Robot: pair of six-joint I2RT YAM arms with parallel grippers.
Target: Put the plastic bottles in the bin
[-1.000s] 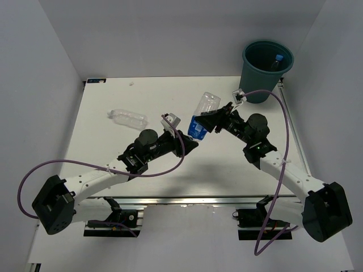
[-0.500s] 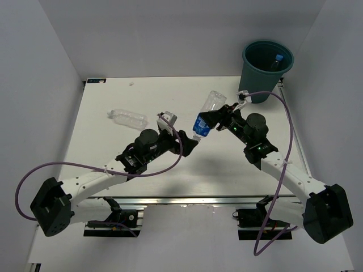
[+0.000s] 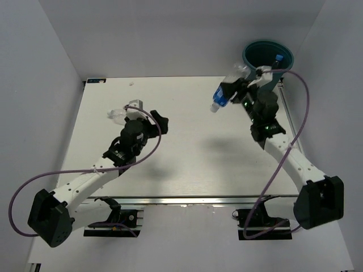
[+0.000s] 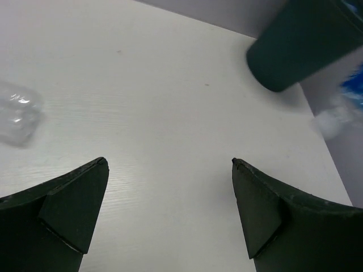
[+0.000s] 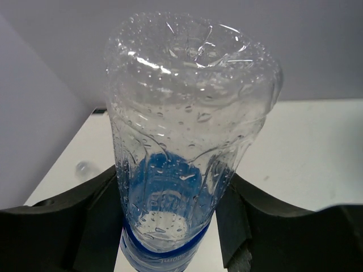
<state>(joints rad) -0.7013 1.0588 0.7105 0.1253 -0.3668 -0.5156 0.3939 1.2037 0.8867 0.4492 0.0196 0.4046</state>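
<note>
Blue-labelled bottle, clamped in right gripper, is hanging beside far-right bin for dropping; left gripper, jaws apart, is hovering near clear bottle

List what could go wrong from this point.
1. The blue-labelled bottle hangs short of the bin; released now, it would likely land on the table.
2. It sticks out tilted from the jaws and could clip the rim.
3. The purple cable loops near the bin and might snag.

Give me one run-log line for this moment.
left fingers: open, empty | right fingers: shut on blue-label bottle, raised near bin | clear bottle: lying on table
</note>
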